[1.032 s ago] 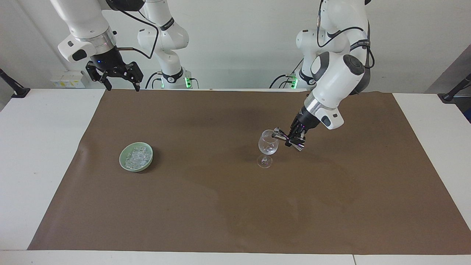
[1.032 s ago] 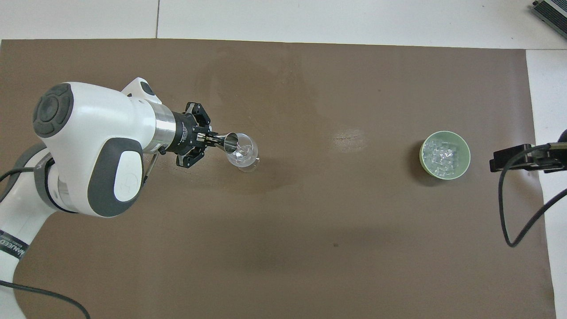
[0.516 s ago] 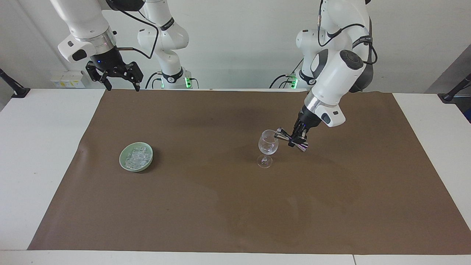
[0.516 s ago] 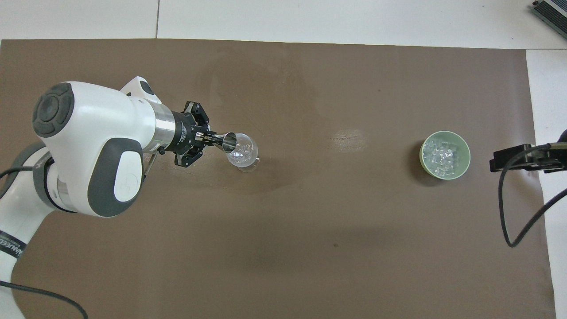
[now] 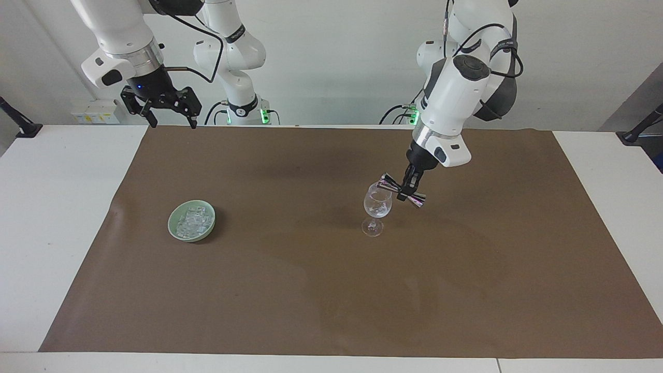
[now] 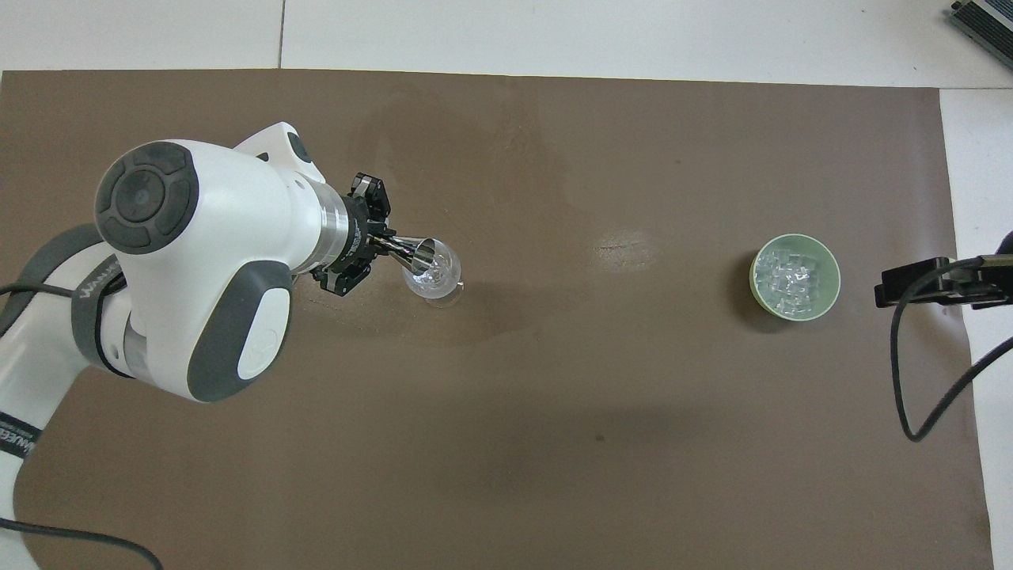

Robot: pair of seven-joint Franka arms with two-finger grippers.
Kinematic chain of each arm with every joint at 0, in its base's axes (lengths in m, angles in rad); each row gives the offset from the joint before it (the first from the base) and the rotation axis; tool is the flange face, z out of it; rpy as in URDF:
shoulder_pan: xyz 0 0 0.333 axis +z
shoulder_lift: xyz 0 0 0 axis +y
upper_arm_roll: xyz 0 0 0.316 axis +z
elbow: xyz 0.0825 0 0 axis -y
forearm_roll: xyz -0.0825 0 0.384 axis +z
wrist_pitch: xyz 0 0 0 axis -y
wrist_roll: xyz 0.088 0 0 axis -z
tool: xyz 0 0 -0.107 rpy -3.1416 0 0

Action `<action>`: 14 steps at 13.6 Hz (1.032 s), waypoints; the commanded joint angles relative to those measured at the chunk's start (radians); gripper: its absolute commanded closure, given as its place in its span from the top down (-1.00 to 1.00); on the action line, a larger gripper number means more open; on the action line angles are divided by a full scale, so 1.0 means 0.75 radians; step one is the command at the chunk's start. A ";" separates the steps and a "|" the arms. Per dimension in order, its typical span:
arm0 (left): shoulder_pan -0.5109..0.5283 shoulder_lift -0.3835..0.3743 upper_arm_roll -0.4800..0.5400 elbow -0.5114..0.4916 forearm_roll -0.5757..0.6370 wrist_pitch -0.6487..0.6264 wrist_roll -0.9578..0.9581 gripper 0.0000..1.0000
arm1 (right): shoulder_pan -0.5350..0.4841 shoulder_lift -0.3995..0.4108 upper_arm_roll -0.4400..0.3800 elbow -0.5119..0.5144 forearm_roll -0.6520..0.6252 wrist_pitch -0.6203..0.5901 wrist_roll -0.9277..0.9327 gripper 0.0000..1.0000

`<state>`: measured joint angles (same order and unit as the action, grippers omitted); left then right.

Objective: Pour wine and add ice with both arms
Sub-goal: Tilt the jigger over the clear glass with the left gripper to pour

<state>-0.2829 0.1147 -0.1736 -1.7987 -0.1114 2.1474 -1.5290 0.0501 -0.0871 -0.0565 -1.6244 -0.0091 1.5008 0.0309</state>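
Observation:
A clear wine glass (image 5: 377, 207) (image 6: 434, 277) stands upright on the brown mat. My left gripper (image 5: 407, 190) (image 6: 380, 247) is shut on the waist of a silver double-cone jigger (image 5: 402, 190) (image 6: 415, 253). The jigger lies tilted on its side, its mouth at the glass's rim. No wine shows in the glass or the jigger. The ice (image 5: 192, 221) (image 6: 793, 277) fills a pale green dish (image 5: 174, 230) (image 6: 831, 265) toward the right arm's end of the table. My right gripper (image 5: 167, 106) hangs open high above the mat's side near the dish, holding nothing; this arm waits.
The brown mat (image 5: 331, 290) (image 6: 554, 435) covers most of the white table. A black cable (image 6: 910, 372) of the right arm hangs over the mat's edge near the dish. A black clamp (image 5: 18, 124) sits at a table corner by the robots.
The left arm's wrist has swung upward and toward the dish's side, lifting the jigger a little and levelling it at the glass's rim. The right arm, the glass and the dish have not moved.

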 commanded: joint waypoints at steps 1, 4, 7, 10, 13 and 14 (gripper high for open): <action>-0.032 0.000 0.027 0.034 0.081 -0.045 -0.027 -1.00 | -0.006 -0.007 0.006 0.008 0.014 -0.021 -0.006 1.00; -0.032 0.011 0.027 0.075 0.140 -0.081 -0.031 -1.00 | -0.006 -0.007 0.006 0.008 0.014 -0.021 -0.006 1.00; -0.036 0.011 0.027 0.083 0.218 -0.094 -0.029 -1.00 | -0.020 -0.023 0.006 0.008 0.014 -0.023 -0.006 1.00; -0.058 0.015 0.025 0.095 0.293 -0.110 -0.027 -1.00 | -0.022 -0.023 0.006 0.008 0.014 -0.021 -0.006 1.00; -0.105 0.037 0.025 0.146 0.365 -0.167 -0.060 -1.00 | -0.036 -0.021 -0.002 0.010 0.014 -0.021 -0.004 1.00; -0.109 0.039 0.025 0.161 0.369 -0.169 -0.076 -1.00 | -0.036 -0.019 -0.006 0.010 0.014 -0.023 -0.015 1.00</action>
<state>-0.3329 0.1206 -0.1732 -1.7355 0.1342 2.0616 -1.5503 0.0409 -0.0989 -0.0637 -1.6233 -0.0091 1.5007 0.0309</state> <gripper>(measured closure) 0.784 0.000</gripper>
